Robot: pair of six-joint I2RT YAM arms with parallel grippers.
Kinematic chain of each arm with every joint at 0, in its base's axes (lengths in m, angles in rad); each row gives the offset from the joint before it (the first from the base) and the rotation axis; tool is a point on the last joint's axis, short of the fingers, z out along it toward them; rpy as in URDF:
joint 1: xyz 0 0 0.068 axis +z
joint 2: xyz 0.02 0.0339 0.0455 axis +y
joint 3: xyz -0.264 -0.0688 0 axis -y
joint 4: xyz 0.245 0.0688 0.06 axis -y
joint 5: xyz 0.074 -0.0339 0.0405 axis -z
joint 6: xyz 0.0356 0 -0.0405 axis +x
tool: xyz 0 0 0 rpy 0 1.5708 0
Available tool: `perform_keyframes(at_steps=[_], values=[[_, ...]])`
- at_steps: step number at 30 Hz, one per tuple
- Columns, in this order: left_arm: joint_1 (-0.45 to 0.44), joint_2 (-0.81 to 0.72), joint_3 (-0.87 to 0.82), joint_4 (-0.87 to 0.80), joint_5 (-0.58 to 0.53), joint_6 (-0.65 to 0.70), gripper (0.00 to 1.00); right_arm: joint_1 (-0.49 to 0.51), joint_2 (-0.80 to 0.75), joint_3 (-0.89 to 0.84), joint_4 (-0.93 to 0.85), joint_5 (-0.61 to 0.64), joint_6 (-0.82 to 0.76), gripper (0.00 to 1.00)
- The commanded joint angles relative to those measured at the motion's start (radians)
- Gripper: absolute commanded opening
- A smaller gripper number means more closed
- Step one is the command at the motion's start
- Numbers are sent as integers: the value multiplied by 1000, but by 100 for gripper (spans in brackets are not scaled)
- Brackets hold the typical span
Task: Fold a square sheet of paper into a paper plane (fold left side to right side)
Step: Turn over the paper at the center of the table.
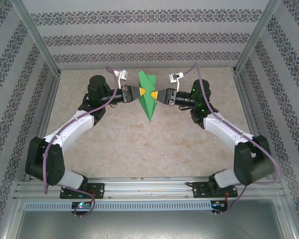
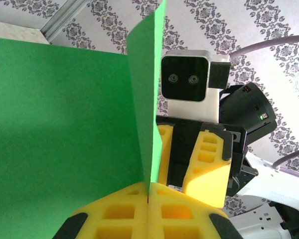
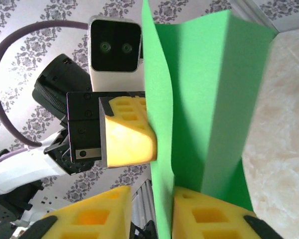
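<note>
- The black left gripper (image 1: 139, 91) with yellow tips reached in from the left side of the beige marbled tabletop (image 1: 139, 149). It was clenched on the near flank of the paper. In the left wrist view its two yellow fingers (image 2: 114, 214) met flush, and a green panel rose straight out of the seam between them. That pinch looked like the one grip bearing the load.
- The bright green, pointed, creased paper plane (image 1: 148, 105) stood on edge at the middle of the scene, between the two grippers. Its slim nose aimed toward the arms' bases and its wider tail toward the far wall. It appeared to be lifted off the tabletop, though the overhead view did not settle that. Holding it upright kept the layered flaps exposed on both sides, probably so that the left half could be swung over to the right along the centre crease.
- The matching right gripper (image 1: 153, 94) faced its partner from the right, its jaws parted around the paper rather than squeezing it. In the right wrist view a gap of background showed between one yellow finger and the sheet, while the other finger lay against the green fold. Judged from that stance, it was guiding or steadying the paper, not carrying it.
</note>
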Motion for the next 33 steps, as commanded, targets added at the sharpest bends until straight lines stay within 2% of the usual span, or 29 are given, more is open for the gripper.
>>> perform_keyframes(at_steps=[1,5,7,10,14,22,33], values=[[-13,-19,27,44,-17,13,1,-37,-82,0,-50,45,-45,39],[-18,-20,27,55,-27,15,1,-81,-163,-54,-216,121,-111,68],[-21,-17,32,53,-28,18,1,-88,-189,-86,-264,136,-122,78],[-25,-14,37,49,-30,21,1,-79,-209,-137,-273,129,-102,86],[-34,-7,42,41,-30,27,1,-25,-209,-164,-258,114,-83,91],[-52,14,58,44,-29,24,1,42,-144,-120,-189,87,-53,89],[-59,23,55,45,-28,15,1,35,-96,-35,-168,75,-52,61]])
